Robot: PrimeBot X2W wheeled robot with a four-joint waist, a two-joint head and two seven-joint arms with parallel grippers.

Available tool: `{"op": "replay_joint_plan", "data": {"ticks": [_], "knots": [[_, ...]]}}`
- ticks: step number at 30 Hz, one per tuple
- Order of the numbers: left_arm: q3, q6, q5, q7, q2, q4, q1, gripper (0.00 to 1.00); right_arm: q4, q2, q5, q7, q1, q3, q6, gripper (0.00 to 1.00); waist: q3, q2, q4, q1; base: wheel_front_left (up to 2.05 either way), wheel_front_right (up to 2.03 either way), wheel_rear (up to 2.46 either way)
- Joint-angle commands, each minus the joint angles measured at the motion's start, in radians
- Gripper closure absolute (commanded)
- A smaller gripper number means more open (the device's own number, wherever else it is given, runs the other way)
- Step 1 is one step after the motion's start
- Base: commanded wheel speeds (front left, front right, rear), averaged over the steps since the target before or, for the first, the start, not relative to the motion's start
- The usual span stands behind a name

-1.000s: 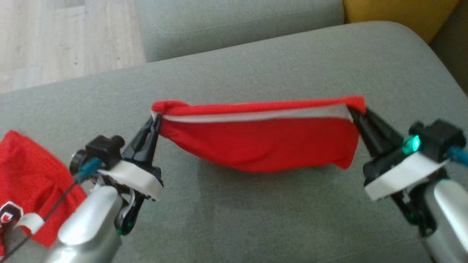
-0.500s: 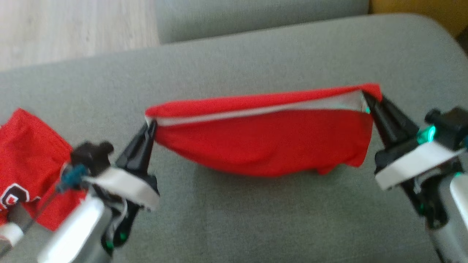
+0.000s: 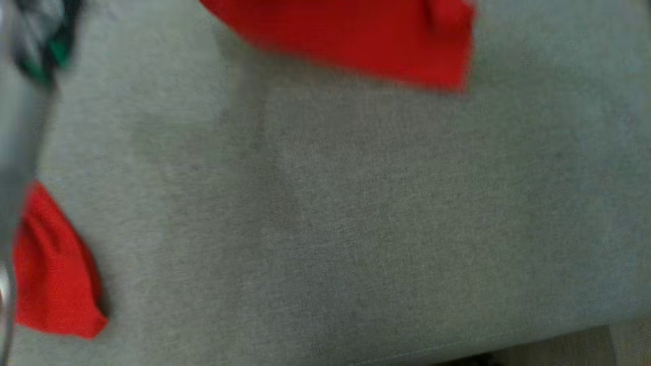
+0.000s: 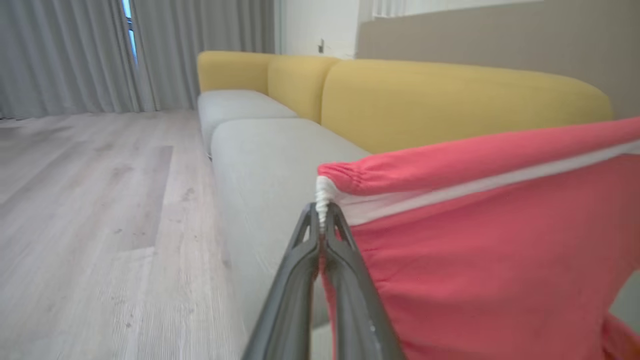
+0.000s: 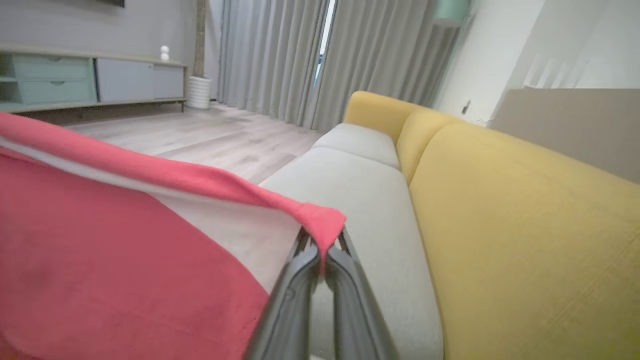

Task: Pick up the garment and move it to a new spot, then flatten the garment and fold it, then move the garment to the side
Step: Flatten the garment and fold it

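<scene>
Both top corners of the red garment (image 4: 480, 260) are being pinched, the left claw (image 4: 320, 218) pressing together on the gathered end and the right claw (image 5: 320, 247) on the opposite one, so its long axis is running claw to claw with neither arm nearer. It is hanging stretched above the grey sofa seat (image 3: 356, 213), its loose lower edge drooping toward that seat, a white band showing inside the red hem.

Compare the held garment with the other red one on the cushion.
The held garment hangs stretched between left tool and right tool, each shut on a corner; the other garment lies loose on the cushion. The held garment shows a white inner band; none visible on the other. Both red.
</scene>
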Motion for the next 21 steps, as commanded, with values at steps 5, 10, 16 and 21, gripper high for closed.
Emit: {"op": "replay_joint_plan", "data": {"ticks": [5, 10, 16, 21], "knots": [[0.085, -0.011, 0.033, -0.077, -0.026, 0.199, -0.365, 1.0, 0.265, 0.104, -0.071, -0.19, -0.357, -0.069, -0.001, 1.0, 0.126, 0.0001, -0.047, -0.0006, 0.0, 0.0, 0.0], [0.085, -0.049, 0.06, -0.218, -0.067, 0.355, -0.512, 1.0, 0.451, 0.161, -0.127, -0.346, -0.488, -0.115, -0.001, 1.0, 0.132, 0.0001, -0.05, -0.0006, 0.0, 0.0, 0.0], [0.061, -0.081, 0.056, -0.338, -0.115, 0.493, -0.508, 1.0, 0.577, 0.191, -0.122, -0.398, -0.453, -0.1, -0.001, 1.0, 0.142, 0.0001, -0.026, -0.0006, 0.0, 0.0, 0.0], [0.023, -0.094, 0.048, -0.379, -0.137, 0.552, -0.412, 1.0, 0.632, 0.195, -0.102, -0.404, -0.36, -0.034, -0.001, 1.0, 0.128, 0.0001, -0.004, -0.0006, 0.0, 0.0, 0.0]]}}
